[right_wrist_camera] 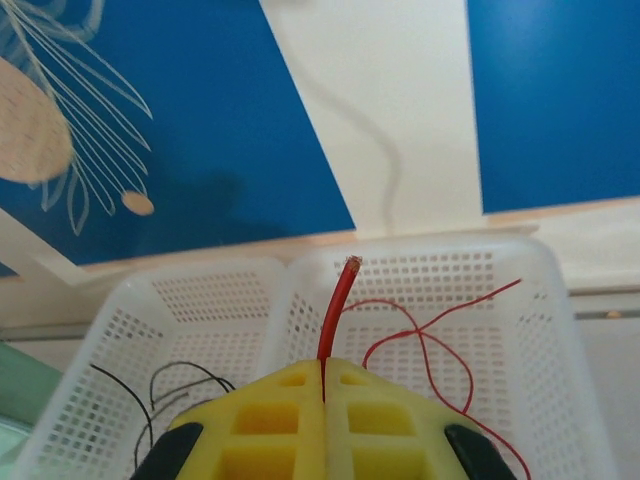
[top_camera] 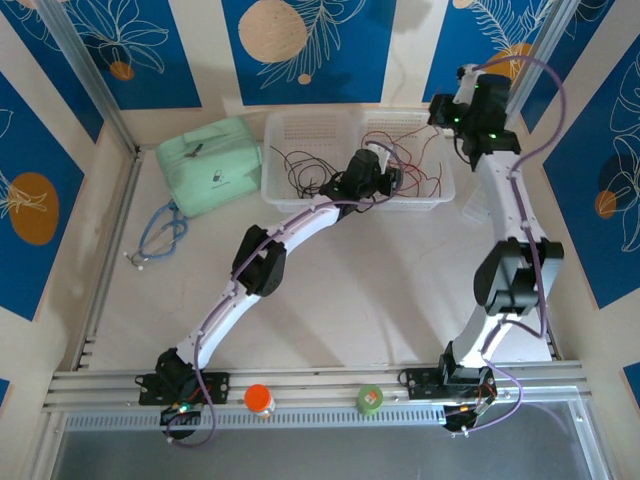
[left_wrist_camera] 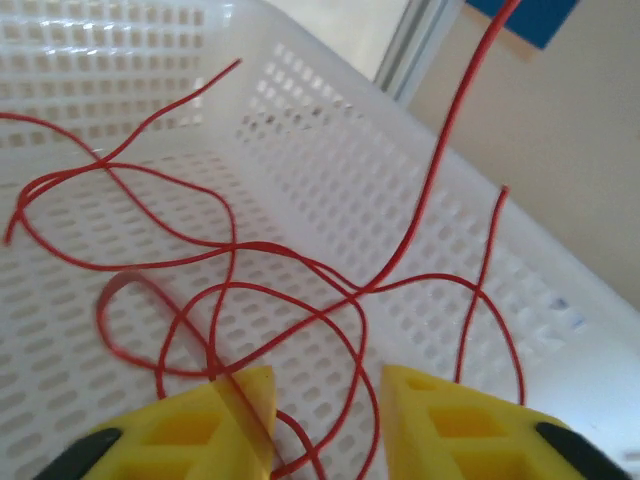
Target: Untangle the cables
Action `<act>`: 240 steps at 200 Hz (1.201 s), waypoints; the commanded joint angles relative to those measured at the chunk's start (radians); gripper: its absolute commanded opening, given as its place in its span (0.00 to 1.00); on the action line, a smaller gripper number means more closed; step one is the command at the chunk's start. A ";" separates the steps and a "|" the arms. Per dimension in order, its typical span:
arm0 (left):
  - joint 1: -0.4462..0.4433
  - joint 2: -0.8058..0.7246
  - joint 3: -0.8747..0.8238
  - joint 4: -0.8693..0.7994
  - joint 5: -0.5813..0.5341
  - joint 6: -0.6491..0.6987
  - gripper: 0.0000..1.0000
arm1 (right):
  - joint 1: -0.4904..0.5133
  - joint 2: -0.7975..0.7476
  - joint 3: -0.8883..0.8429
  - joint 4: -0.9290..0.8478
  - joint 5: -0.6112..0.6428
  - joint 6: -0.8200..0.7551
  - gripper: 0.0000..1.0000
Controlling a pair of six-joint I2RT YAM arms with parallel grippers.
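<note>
Red cables (left_wrist_camera: 355,290) are seen lying in loose loops in the right part of the white basket (top_camera: 300,125). Black cables (top_camera: 300,168) are in the left part. One red cable end (right_wrist_camera: 338,300) is pinched in the R gripper (right_wrist_camera: 323,372), jaws shut tight on it. The L gripper (left_wrist_camera: 325,395) is seen low over the red loops w/ jaws apart.

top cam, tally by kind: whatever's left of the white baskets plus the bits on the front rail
Mint-green pouch: 1
Blue-grey looped cord: 1
Orange-topped item on the rail: 1
Green round item on the rail: 1
Total: 4
</note>
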 commanded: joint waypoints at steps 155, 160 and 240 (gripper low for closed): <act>-0.004 -0.614 -0.415 -0.054 0.191 0.121 1.00 | 0.035 0.411 0.281 -0.245 0.070 0.170 0.01; -0.004 -0.619 -0.427 -0.064 0.194 0.125 1.00 | 0.031 0.413 0.283 -0.247 0.071 0.180 0.00; -0.004 -0.396 -0.186 -0.112 0.275 0.083 0.57 | 0.002 0.398 0.268 -0.281 -0.010 0.190 0.29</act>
